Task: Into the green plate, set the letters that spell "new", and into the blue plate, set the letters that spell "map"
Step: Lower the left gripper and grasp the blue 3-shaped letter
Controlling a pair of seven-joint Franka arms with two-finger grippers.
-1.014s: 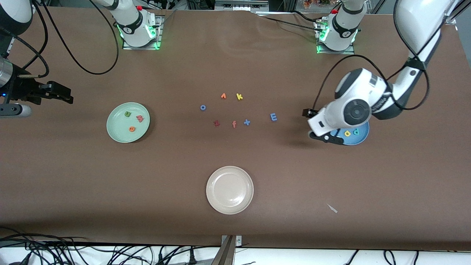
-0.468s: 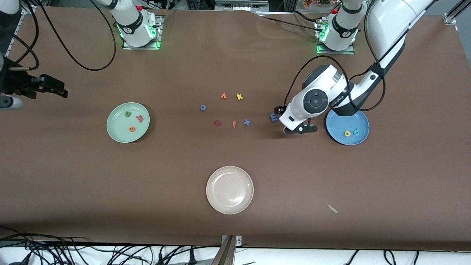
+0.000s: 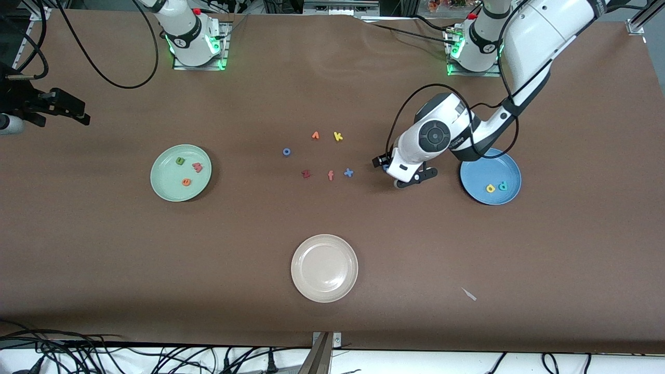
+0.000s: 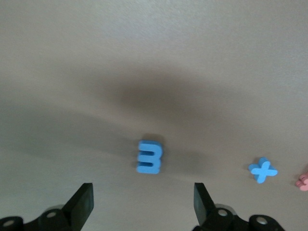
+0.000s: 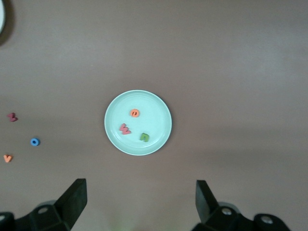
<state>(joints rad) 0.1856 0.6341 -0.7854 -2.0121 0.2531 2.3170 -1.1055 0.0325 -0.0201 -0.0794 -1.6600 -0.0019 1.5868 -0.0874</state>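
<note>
The blue "m" (image 4: 150, 157), a small chunky foam letter lying flat and sideways on the matte brown table (image 3: 332, 322), now sits between the two dark fingers (image 4: 83, 204) of the left gripper (image 4: 143, 206), which has swung away from the blue plate (image 3: 506, 165) over the last second and come to hang right above the letter. The fingers are spread wide, well clear of the foam on both sides, touching nothing. Just off the one finger lies a blue foam "x" (image 4: 263, 170), with a pink letter (image 4: 303, 181) at the view's edge.

The smooth, round blue plate is now uncovered, holding the yellow "a" (image 3: 490, 188) and teal "p" (image 3: 503, 186) side by side.

Toward the right arm's end, the pale green plate (image 5: 115, 134) carries the orange "e" (image 5: 135, 113), red-pink "w" (image 5: 125, 129) and green "n" (image 5: 144, 137). The right gripper (image 5: 140, 201) waits high over it, fingers wide and empty, having drifted a little farther from the front camera's side.

A glossy cream-white plate (image 3: 324, 268) sits alone nearest the camera.
</note>
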